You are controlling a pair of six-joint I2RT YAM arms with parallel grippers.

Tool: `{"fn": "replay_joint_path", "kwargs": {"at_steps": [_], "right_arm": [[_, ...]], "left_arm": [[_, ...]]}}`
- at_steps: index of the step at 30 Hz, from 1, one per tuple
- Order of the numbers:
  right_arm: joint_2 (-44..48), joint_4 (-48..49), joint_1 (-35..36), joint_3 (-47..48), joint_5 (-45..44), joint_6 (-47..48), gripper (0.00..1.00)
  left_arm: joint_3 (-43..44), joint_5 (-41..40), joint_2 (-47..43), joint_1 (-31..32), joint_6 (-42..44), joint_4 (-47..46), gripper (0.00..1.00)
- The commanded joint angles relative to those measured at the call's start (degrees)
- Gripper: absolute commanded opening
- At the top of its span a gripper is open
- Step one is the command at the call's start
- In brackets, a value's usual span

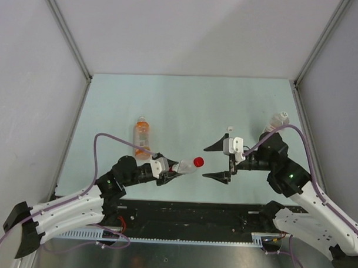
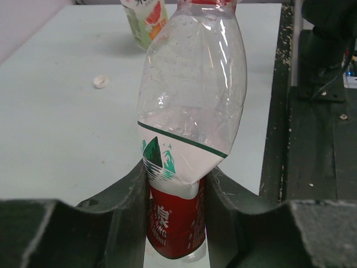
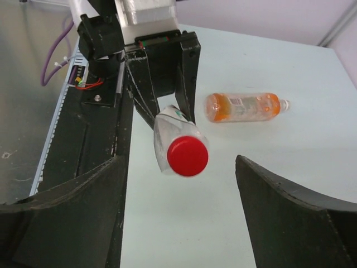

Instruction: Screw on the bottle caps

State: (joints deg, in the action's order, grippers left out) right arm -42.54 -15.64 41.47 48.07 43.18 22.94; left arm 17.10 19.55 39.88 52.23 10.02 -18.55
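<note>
Above the pale green counter [image 1: 186,105], the left tool [image 1: 169,171] pinches a clear plastic bottle with a red-and-white label [image 1: 184,166]. A small round red cap [image 1: 198,162] sits on its mouth, facing the right tool [image 1: 205,163], which is spread wide. A clear bottle of orange liquid [image 1: 142,134] lies on the counter beyond.

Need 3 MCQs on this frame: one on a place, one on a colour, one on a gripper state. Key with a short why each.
1. Where is the orange-liquid bottle?
A) lying on the table, apart from both arms
B) clamped in a gripper
C) standing upright at the far wall

2. What colour is the cap on the bottle held by the left gripper?
A) white
B) red
C) blue

3. The right gripper is:
A) shut on a cap
B) shut on a bottle
C) open, holding nothing

Key: 1 A, the top view shows it on its side, untouched. 2 B, the cap faces the right wrist camera, plainly red. 3 C, its fingers stand wide apart, gripping nothing.
</note>
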Motion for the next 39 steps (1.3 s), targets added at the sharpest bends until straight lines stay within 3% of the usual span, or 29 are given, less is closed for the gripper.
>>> {"fn": "replay_joint_path", "kwargs": {"at_steps": [1,13,18,22,26,29,31,34,39], "right_arm": [[-1.9,3.6,0.6,0.2,3.6,0.3,0.81],[-3.3,1.3,2.3,0.2,-1.5,0.0,0.66],[-3.5,1.6,2.7,0.2,-1.9,-1.1,0.51],[-3.6,1.5,2.9,0.2,-2.9,-2.0,0.33],[-4.4,2.9,3.5,0.2,-6.1,-5.9,0.24],[-6.1,6.0,4.3,0.2,-12.3,-14.2,0.08],[-7.9,9.5,5.2,0.2,-22.2,-25.8,0.02],[-10.7,10.9,6.2,0.0,-40.9,-47.7,0.00],[-14.3,12.2,6.3,-0.9,-50.7,-65.8,0.00]], "left_arm": [[3.9,4.0,1.6,0.2,-0.5,0.1,0.00],[4.2,4.4,1.6,0.2,0.3,0.1,0.00],[4.4,4.6,1.7,0.2,0.2,0.1,0.00],[4.5,4.3,0.8,0.2,0.3,0.1,0.00],[4.8,2.2,-0.7,0.2,0.4,0.1,0.00],[6.0,-3.2,-1.1,0.2,0.5,-0.3,0.00],[7.3,-6.8,-0.1,0.2,1.3,-0.6,0.00],[9.6,-10.7,2.9,0.4,2.7,-1.3,0.00],[13.3,-19.7,10.5,2.3,4.6,-2.6,0.00]]}}
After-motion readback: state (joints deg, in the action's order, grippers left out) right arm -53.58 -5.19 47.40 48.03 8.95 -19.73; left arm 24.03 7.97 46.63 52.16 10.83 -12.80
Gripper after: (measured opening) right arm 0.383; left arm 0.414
